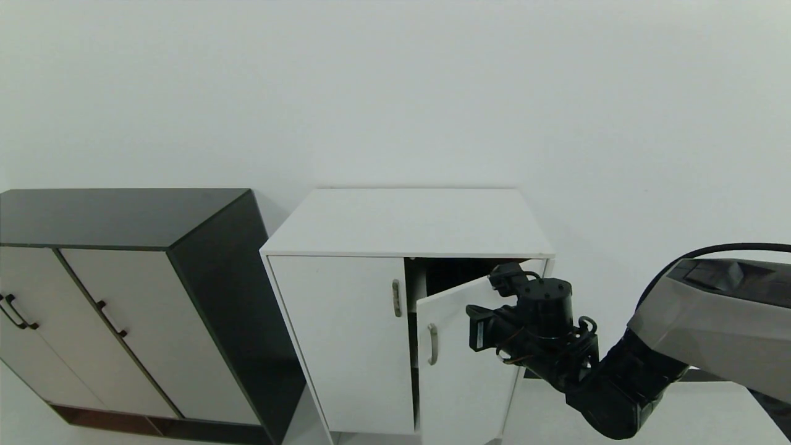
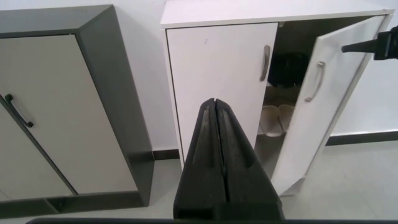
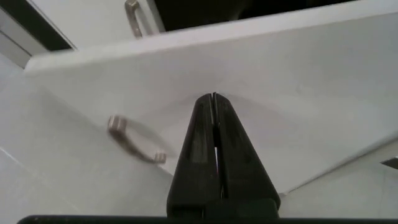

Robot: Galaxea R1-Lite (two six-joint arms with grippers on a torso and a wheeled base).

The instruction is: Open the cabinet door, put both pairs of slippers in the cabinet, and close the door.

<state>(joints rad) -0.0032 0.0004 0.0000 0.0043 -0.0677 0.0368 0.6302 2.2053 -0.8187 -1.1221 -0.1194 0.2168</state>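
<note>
From the head camera I count two cabinets: a dark cabinet (image 1: 210, 259) with three pale doors, and the white cabinet (image 1: 408, 222) beside it, with two doors. Its left door (image 1: 340, 334) is shut and its right door (image 1: 460, 371) stands partly open. The left handle (image 1: 397, 298) and right handle (image 1: 432, 343) make two. My right gripper (image 1: 505, 275) sits at the top of the open door's outer face.

On the left wrist camera, my left gripper (image 2: 215, 102) hangs well apart from the white cabinet, its fingers pressed together with nothing between them. Through the gap I see one pair of pale slippers (image 2: 273, 119), two side by side, low inside the cabinet. Above them is a dark shape (image 2: 289, 67), possibly the second pair, though I can't be sure in that shadow.

On the right wrist camera, the right gripper's fingers are together, tips against the door's face, near the right handle.
</note>
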